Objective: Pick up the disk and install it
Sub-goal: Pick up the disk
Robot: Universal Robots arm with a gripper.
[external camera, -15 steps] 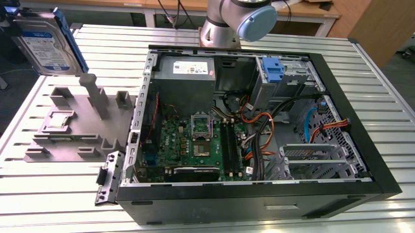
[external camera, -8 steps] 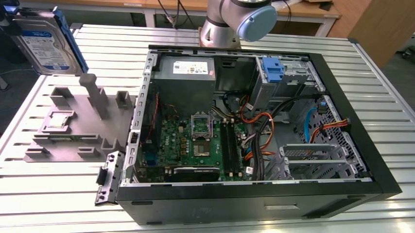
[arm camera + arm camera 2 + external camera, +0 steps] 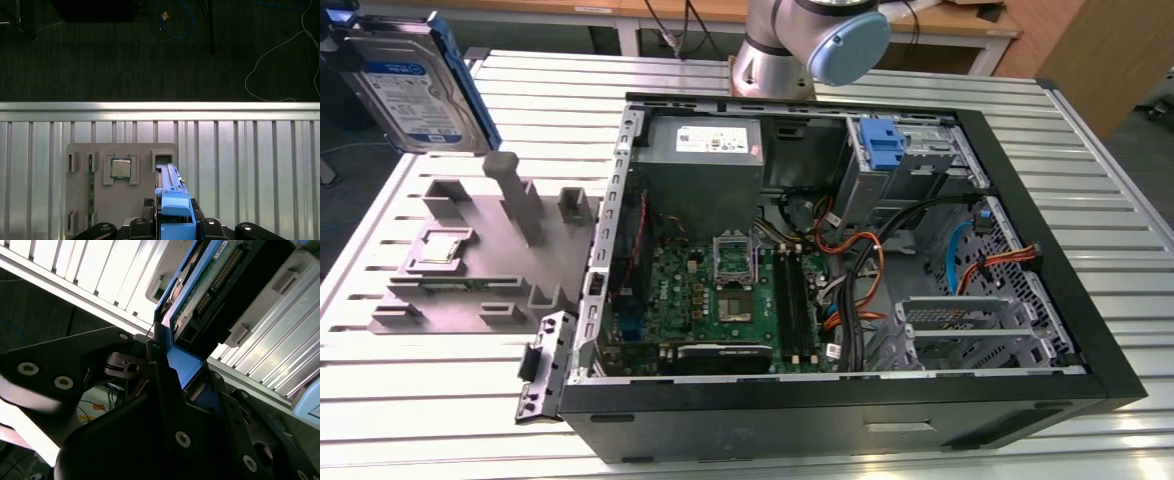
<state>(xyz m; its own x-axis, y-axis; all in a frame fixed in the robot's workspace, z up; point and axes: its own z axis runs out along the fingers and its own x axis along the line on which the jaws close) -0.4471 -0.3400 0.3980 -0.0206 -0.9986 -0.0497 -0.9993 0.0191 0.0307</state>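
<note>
The slatted metal table (image 3: 1107, 190) carries an open computer case (image 3: 854, 400), lying on its side with its motherboard (image 3: 720, 290) and cables exposed. The arm's grey base (image 3: 781, 40) stands on the table at the far side of the case. A grey fixture (image 3: 467, 290) lies just beside the case, on the exterior view's left.

The disk (image 3: 414, 90) hangs in the air on the exterior view's left of the case, above the fixture's far end. It is upright, and its white-and-blue label faces the camera. The first wrist view looks down past the disk (image 3: 170, 180), seen edge-on with its blue rail toward the camera, onto the fixture (image 3: 145, 210) and the dark floor (image 3: 100, 50) beyond the table edge.

The second wrist view shows the other face of the disk (image 3: 210, 285): a green circuit board and a black connector. Here the gripper (image 3: 182, 367) is clenched on the disk's blue rail, with its black fingers (image 3: 162, 380) pressed against it.

Inside the case, a tall blue latch (image 3: 883, 145) stands at the drive bay. A small square chip (image 3: 440, 245) sits in a fixture pocket on the side away from the case, and the first wrist view shows the chip (image 3: 120, 168) from above.
</note>
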